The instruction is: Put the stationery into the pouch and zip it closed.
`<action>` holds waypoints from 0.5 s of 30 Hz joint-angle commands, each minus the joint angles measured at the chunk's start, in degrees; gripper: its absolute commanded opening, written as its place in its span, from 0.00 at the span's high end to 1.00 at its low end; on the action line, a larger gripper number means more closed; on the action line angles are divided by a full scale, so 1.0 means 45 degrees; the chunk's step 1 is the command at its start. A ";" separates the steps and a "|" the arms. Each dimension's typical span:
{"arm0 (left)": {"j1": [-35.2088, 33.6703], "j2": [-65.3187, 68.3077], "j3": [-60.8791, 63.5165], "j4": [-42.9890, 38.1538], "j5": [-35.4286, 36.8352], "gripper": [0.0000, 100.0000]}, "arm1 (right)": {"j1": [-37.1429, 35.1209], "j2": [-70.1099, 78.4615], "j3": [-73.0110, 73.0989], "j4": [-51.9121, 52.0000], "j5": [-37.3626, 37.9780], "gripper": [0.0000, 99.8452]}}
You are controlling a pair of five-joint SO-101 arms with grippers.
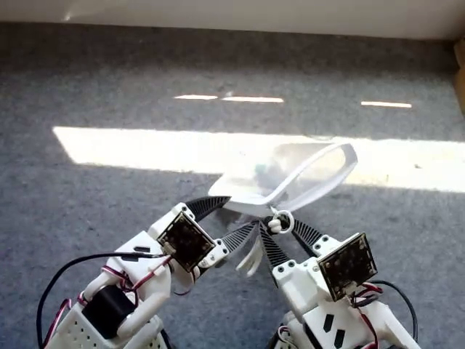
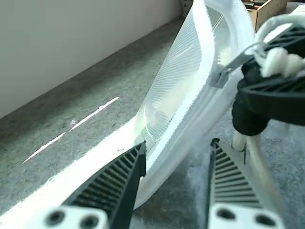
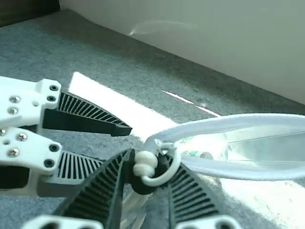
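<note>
A translucent white pouch is held up off the grey carpet, its mouth gaping toward the far right. Something pale with green print shows through its wall. My right gripper is shut on the white zipper pull, a cord ring with a bead at the pouch's near end. In the left wrist view the metal slider hangs from that pull. My left gripper stands open beside it, its black fingers on either side of the pouch's near corner. The two grippers almost touch.
Grey carpet runs all around, crossed by a bright band of sunlight behind the pouch. A pale wall bounds the far side. A cardboard box stands beyond the pouch.
</note>
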 commanded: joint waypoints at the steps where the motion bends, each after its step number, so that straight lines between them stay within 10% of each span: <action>1: -0.0107 -0.0107 -0.0107 -0.0293 -0.0098 0.80 | -0.0147 -0.0068 -0.0791 0.0264 -0.0059 0.99; 15: 0.0967 -0.0107 -0.0049 -0.0274 -0.0059 0.80 | -0.2100 -0.0068 -0.0791 0.0713 -0.0039 0.99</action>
